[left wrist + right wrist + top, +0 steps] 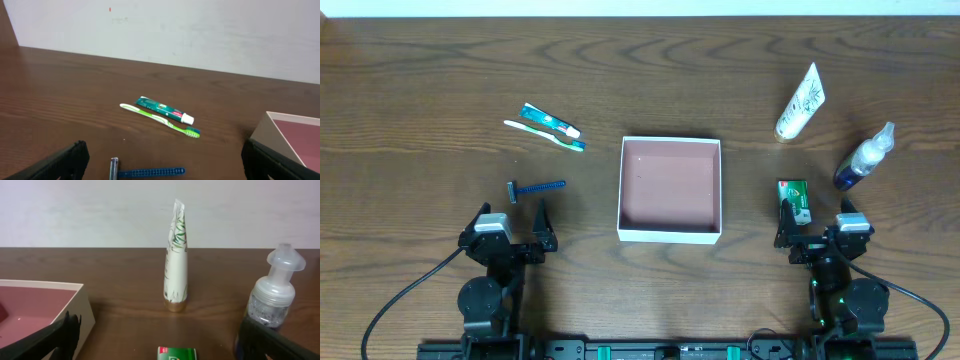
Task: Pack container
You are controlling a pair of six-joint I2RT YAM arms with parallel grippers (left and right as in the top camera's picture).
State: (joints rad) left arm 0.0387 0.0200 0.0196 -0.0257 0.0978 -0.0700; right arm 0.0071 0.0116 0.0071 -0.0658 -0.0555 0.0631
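Note:
The container (670, 233), a square white-walled box with a pinkish-brown floor, sits empty at the table's middle; its corner shows in the left wrist view (280, 127) and the right wrist view (82, 310). To its left lie a toothpaste tube (551, 120), a green toothbrush (544, 135) and a blue razor (536, 188). To its right are a white tube (800, 102), a spray bottle (864, 158) and a green box (794, 198). My left gripper (511, 222) is open and empty just short of the razor (145, 172). My right gripper (814, 222) is open and empty, just short of the green box (177, 353).
The toothpaste tube (165, 110) and toothbrush (160, 120) lie side by side beyond the razor. The white tube (176, 260) stands upright ahead of the right gripper. The spray bottle (272, 297) stands close beside its right finger. A pale wall runs behind the table.

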